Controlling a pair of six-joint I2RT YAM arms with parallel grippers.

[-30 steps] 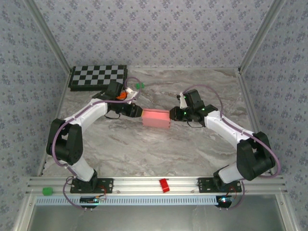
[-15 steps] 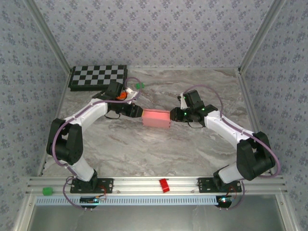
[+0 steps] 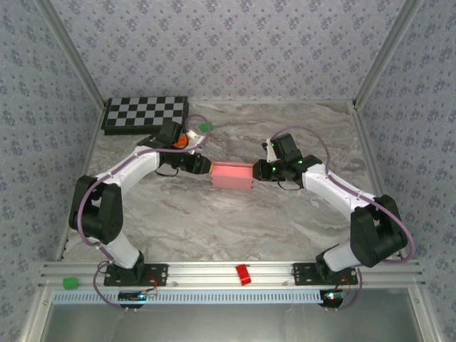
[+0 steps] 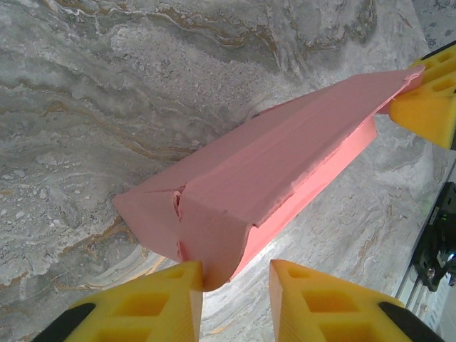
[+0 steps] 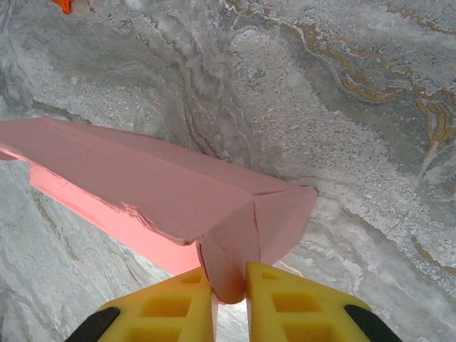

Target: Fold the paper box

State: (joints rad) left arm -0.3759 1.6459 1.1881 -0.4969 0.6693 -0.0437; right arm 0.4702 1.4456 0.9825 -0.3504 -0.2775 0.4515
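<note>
The pink paper box (image 3: 232,174) lies folded into a long closed shape on the marble table, between the two arms. My left gripper (image 3: 207,167) is at its left end. In the left wrist view the box's (image 4: 271,164) rounded end flap leans on one yellow finger of this gripper (image 4: 235,271). The other finger stands clear of it, so the gripper is open. My right gripper (image 3: 256,169) is at the right end. In the right wrist view this gripper (image 5: 229,274) is part open, with the box's (image 5: 142,178) end flap between its fingers.
A checkerboard (image 3: 144,114) lies at the back left, with a small orange piece (image 3: 182,141) and a green piece (image 3: 207,127) near it. On the front rail sit a red block (image 3: 244,273) and a green block (image 3: 69,283).
</note>
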